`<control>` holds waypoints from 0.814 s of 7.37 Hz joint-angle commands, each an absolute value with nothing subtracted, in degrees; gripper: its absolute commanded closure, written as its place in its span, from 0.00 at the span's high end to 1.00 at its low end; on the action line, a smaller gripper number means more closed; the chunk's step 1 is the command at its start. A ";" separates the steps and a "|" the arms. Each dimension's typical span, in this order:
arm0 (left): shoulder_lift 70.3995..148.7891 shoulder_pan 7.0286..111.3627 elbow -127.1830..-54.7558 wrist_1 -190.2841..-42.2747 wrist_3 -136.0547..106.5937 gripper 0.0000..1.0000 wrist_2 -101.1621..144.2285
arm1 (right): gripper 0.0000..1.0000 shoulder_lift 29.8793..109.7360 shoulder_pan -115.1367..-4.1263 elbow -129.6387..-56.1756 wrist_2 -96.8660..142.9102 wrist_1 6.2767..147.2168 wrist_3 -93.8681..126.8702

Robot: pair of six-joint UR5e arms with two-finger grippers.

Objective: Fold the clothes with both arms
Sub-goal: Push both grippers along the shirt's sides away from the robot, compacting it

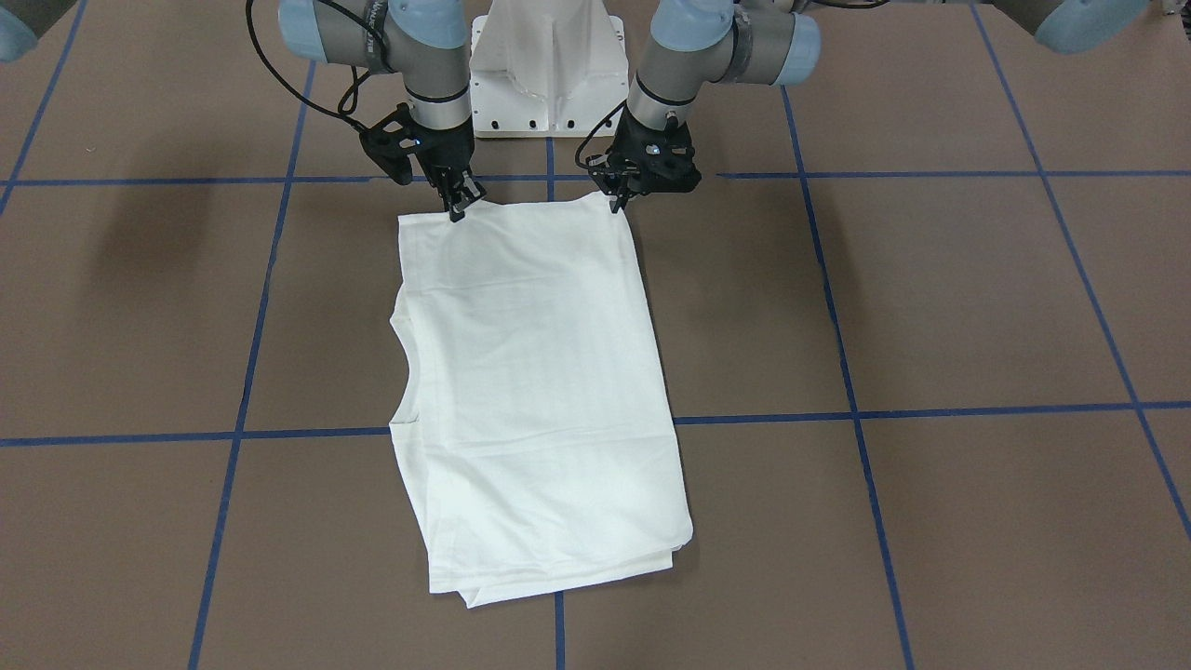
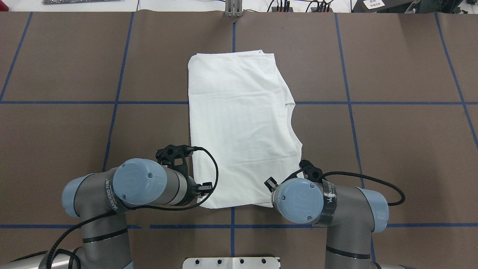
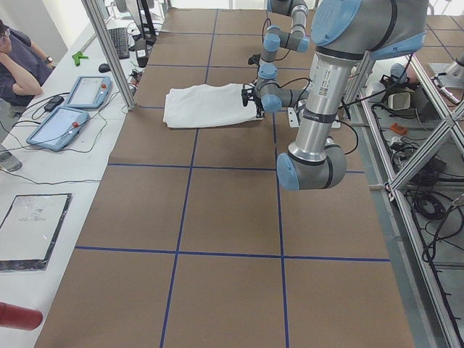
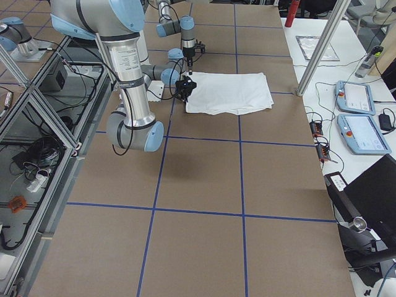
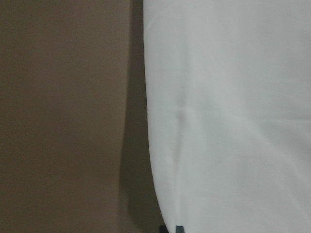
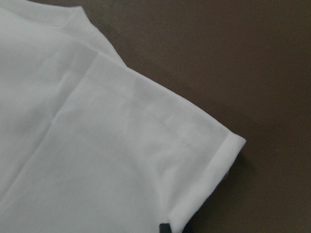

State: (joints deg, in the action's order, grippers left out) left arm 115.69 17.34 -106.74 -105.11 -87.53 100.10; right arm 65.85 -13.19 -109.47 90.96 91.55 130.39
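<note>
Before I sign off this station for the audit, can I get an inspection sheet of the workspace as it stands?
Surface: brown table with a blue tape grid.
Job's things: white T-shirt, folded into a long rectangle, lying flat mid-table.
Clutter: nothing seen.
Grippers: left gripper and right gripper, each at a shirt corner on the robot's side; both grip the cloth.
Cables: black cable loops off the left wrist above the shirt's edge; a second one loops off the right wrist.
Surroundings: white pedestal; side bench with two pendants; a seated person.
</note>
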 commanded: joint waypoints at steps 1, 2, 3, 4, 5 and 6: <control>115.14 17.49 -109.84 -104.59 -86.93 0.00 100.89 | 0.00 66.35 -13.71 -114.22 91.49 94.11 129.91; 114.35 17.84 -112.91 -103.37 -86.92 0.00 103.77 | 0.00 66.10 -12.84 -119.65 91.49 100.13 129.90; 114.08 17.75 -118.07 -98.75 -87.01 0.00 104.67 | 0.00 65.92 -10.31 -125.88 91.32 105.42 129.99; 114.26 17.58 -124.04 -92.70 -87.01 0.00 106.07 | 0.00 63.92 -8.28 -131.69 91.32 111.82 130.08; 114.78 17.67 -129.58 -87.76 -87.10 0.00 107.13 | 0.00 59.37 -7.83 -135.31 91.49 119.37 130.08; 115.05 17.84 -134.08 -82.93 -87.10 0.00 107.49 | 0.00 55.85 -8.00 -136.05 91.49 123.27 130.08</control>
State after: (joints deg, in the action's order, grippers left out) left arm 114.67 17.70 -127.78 -89.23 -87.06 106.60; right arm 60.42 -8.39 -133.13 91.44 116.49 130.06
